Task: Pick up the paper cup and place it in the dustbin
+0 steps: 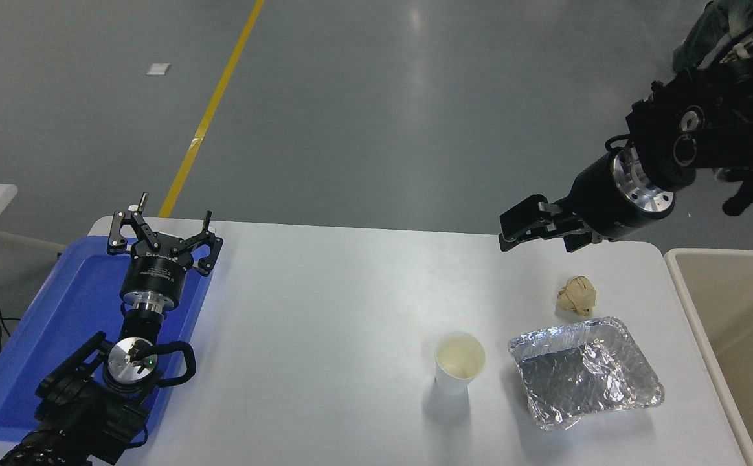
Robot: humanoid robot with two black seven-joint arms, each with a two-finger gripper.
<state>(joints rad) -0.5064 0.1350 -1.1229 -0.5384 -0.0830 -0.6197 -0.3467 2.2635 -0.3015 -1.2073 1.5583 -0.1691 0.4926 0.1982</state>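
Head view: right pincer (520,232) hangs in the air over the tabletop's far edge, pointing toward the picture's left, nothing between its fingers; whether they are apart or together cannot be told from this angle. Its arm comes in from the upper right corner. Crumpled tan paper ball (575,295) lies on the tabletop (324,298) near the pincer, on the camera's side of it and slightly right. Crinkled silver foil tray (585,371) sits just beside the ball, closer to the camera. Paper cup (459,362) stands upright, mouth up, just left of the foil tray, apart from it, well apart from the pincer. Dustbin (687,291) stands off the tabletop's right end, pale rim and beige inside showing, partly cut by the picture edge.

Left pincer (164,228) parked at lower left over the blue tray (46,336), fingers spread apart, gripping nothing. Blue tray rests on the tabletop's left end.
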